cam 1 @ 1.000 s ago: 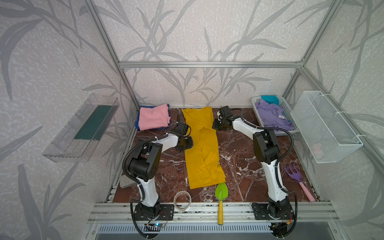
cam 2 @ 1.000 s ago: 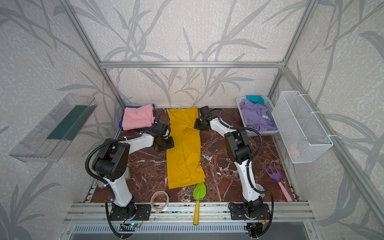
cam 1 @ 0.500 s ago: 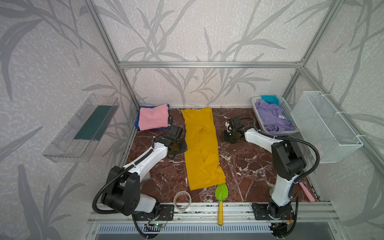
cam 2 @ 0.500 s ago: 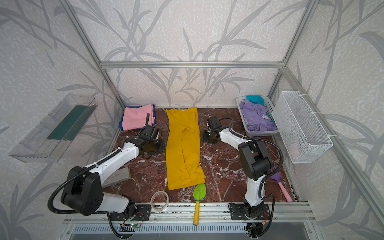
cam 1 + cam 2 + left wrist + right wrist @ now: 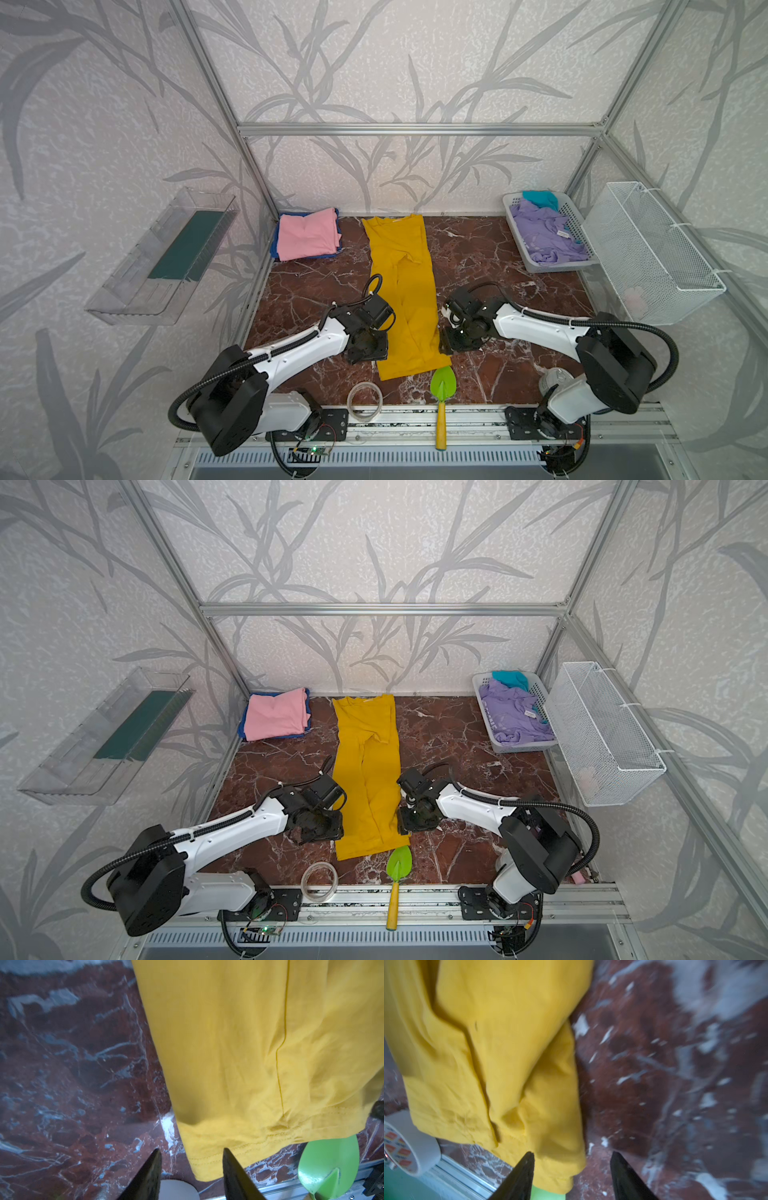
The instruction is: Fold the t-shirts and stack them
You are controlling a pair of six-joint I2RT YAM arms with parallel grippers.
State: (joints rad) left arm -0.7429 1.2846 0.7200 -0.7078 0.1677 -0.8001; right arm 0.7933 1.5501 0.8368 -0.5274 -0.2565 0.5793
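Mustard-yellow t-shirt [image 5: 405,291] lies folded into a long strip down the middle of the marble table [image 5: 490,249], hem nearest the arms. Left gripper [image 5: 192,1157] and right gripper [image 5: 572,1157] flank its hem corners, jaws parted. Neither seems to pinch cloth, though the right wrist view is blurred. Pink t-shirt [image 5: 307,235] sits folded far left.

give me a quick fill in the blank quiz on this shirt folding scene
1. The t-shirt laid out as one long strip is ____ in colour.
2. The pink t-shirt lies folded on top of a ____ one.
3. The lavender t-shirt lies crumpled in a white plastic ____.
4. The left gripper and the right gripper both have their jaws ____, with nothing held.

Missing words: yellow; blue; basket; open
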